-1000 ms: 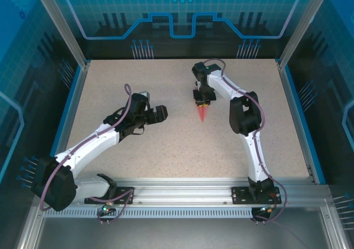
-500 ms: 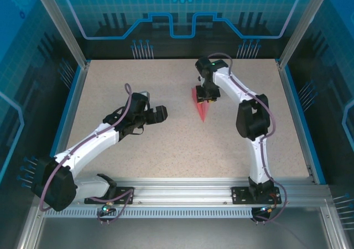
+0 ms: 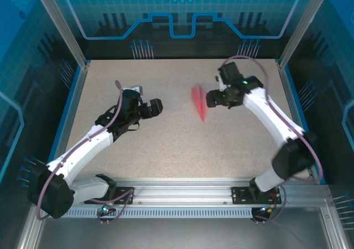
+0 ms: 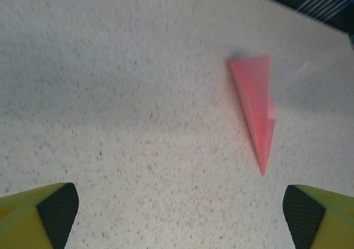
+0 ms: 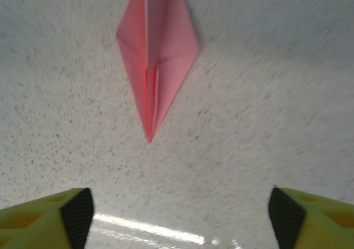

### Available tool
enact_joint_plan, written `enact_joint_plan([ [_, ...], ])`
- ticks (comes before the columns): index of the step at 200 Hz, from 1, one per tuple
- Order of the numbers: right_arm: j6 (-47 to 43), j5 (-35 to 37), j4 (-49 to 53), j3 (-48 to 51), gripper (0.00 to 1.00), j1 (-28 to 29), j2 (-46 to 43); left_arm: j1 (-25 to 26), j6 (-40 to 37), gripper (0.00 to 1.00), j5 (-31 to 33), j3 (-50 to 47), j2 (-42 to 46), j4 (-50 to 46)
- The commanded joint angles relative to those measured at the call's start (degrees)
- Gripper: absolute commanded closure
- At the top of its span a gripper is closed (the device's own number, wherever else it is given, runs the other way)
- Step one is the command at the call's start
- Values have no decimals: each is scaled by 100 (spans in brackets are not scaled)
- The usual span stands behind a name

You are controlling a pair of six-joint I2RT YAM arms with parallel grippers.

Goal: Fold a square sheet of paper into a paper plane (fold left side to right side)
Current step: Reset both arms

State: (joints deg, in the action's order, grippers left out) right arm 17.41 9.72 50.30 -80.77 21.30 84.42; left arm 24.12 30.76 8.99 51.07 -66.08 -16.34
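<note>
Right wrist view: slim salmon-pink folded paper dart (image 5: pixel 155 55) cut off at far end by top edge. Its outline and speckled beige tabletop (image 5: pixel 265 94) smeared by blur. Right gripper (image 5: pixel 180 213): yellow black-padded fingers (image 5: pixel 38 218) cropped by bottom corners. Left wrist view: left gripper (image 4: pixel 180 210) likewise cropped at both bottom corners; dart's edges soft. Top view: dart too small to read creases or layers; right arm's dark elbow joint (image 3: pixel 293 157) blurred.
</note>
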Motion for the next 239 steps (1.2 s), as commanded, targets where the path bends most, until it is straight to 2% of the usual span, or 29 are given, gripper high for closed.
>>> enact_joint_plan([
  [1,-196,494,-938,830,7,-367,-833,-92,-294,1,599,-224,310,529],
  [13,-95,590,-1332,1477,0,-632,-1289,-94,-458,1,891,-314,405,792],
  [47,-47,660,-2855,3149,0,-1367,-2305,-105,-1359,1,1782,-693,362,1730],
  [63,-443,766,-3841,3950,0,-1559,-2600,-117,-1776,1,2206,-871,232,2015],
  [89,-1105,925,-5406,5039,0,-1660,-2717,-195,-2291,1,2778,-1080,-30,2193],
  [115,-1242,406,-6479,5553,0,-1965,-2260,-447,-2467,1,2915,-1372,-308,2406],
  [158,-1400,-188,-8149,5925,0,-2096,-1335,-787,-2949,1,2463,-2157,-622,3610],
  [175,-1554,-426,-8612,5899,0,-2129,-1047,-909,-3178,1,1982,-2523,-750,4341],
  [197,-1591,-973,-8559,5713,0,-2200,-844,-1122,-3399,1,1332,-2932,-967,5353],
  [223,-1663,-1234,-8656,5747,0,-2206,-838,-1439,-3587,1,616,-3045,-1055,5781],
  [239,-1576,-1314,-9312,5955,0,-2200,-554,-1731,-3566,1,23,-3167,-1190,6144],
])
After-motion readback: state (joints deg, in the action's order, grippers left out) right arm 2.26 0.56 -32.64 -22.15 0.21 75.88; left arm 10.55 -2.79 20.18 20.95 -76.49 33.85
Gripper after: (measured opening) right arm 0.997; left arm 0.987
